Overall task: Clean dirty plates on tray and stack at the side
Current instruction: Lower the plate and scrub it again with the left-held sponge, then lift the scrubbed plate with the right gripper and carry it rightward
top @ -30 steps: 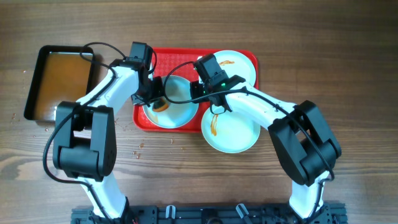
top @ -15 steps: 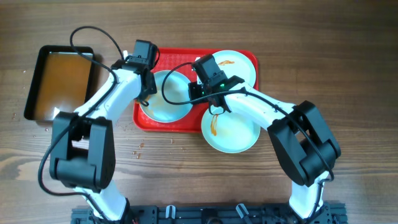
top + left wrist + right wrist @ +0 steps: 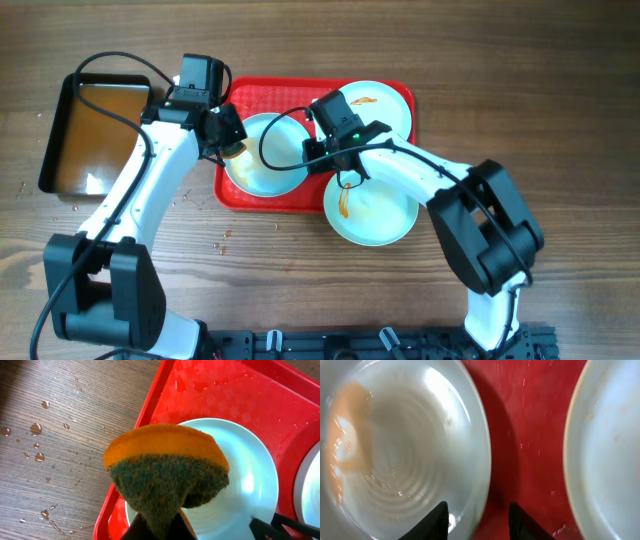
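Gripping a sponge (image 3: 167,472), left tool (image 3: 230,143) hovers over the plate (image 3: 240,485); right tool (image 3: 477,520) gapes astride its rim.

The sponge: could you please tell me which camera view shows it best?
The left wrist view: the sponge sits mid-frame, orange top and green scrub face, pinched by the left gripper. Overhead shows only a small sliver; the right wrist view shows none.

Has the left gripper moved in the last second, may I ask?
Yes, the left gripper rose and shifted slightly left, still over the round pale plate's left part.
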Motion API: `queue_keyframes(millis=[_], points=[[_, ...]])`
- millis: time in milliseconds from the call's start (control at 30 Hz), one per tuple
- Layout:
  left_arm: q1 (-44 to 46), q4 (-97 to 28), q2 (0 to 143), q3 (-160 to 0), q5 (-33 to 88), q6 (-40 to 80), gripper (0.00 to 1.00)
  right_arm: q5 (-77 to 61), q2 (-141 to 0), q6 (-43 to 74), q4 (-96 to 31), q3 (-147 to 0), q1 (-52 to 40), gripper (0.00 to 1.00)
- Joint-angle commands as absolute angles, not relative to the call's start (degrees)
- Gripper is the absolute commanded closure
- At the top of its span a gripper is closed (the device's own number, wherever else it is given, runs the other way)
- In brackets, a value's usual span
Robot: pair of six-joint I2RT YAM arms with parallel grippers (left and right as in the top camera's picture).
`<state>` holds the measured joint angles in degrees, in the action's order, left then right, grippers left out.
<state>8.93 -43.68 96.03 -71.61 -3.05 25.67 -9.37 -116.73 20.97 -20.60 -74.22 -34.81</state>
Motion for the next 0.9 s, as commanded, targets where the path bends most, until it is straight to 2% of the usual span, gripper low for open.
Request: queue_keyframes(millis=[0, 67, 333, 433, 600, 700, 733, 767, 867], points=[[8.8, -44.2, 95.7, -71.3, -2.2, 26.2, 0.96, -11.0, -119.1, 19.0, -21.0, -76.4, -34.6, 0.6], [8.8, -44.6, 95.7, -71.3, -2.1, 26.2, 0.96, -11.6, -119.1, 16.5, -21.7, -77.0, -34.7, 0.55], [8.9, -44.7, 95.7, -71.3, -0.2, 26.2, 0.96, -7.7, -119.1, 18.0, -14.9, -77.3, -34.6, 0.52], [8.9, -44.8, 95.7, -71.3, -0.2, 26.2, 0.96, -7.7, -119.2, 17.2, -25.4, -83.7, -34.6, 0.57], [8.9, -45.1, 95.7, -71.3, -0.2, 26.2, 0.96, -7.9, -120.8, 17.1, -37.6, -92.7, -34.4, 0.54], [8.9, -45.2, 95.7, -71.3, -0.2, 26.2, 0.96, -14.2, -126.3, 14.3, -45.4, -96.8, -33.5, 0.36], [8.9, -45.2, 95.7, -71.3, -0.2, 26.2, 0.96, -14.2, -127.0, 13.9, -45.3, -96.8, -33.5, 0.34], [8.9, -45.3, 95.7, -71.3, -0.2, 26.2, 0.96, -14.2, -127.3, 13.9, -44.5, -96.8, -33.5, 0.34], [8.9, -45.3, 95.7, -71.3, -0.2, 26.2, 0.96, -13.6, -127.4, 14.2, -41.3, -96.8, -33.5, 0.54]])
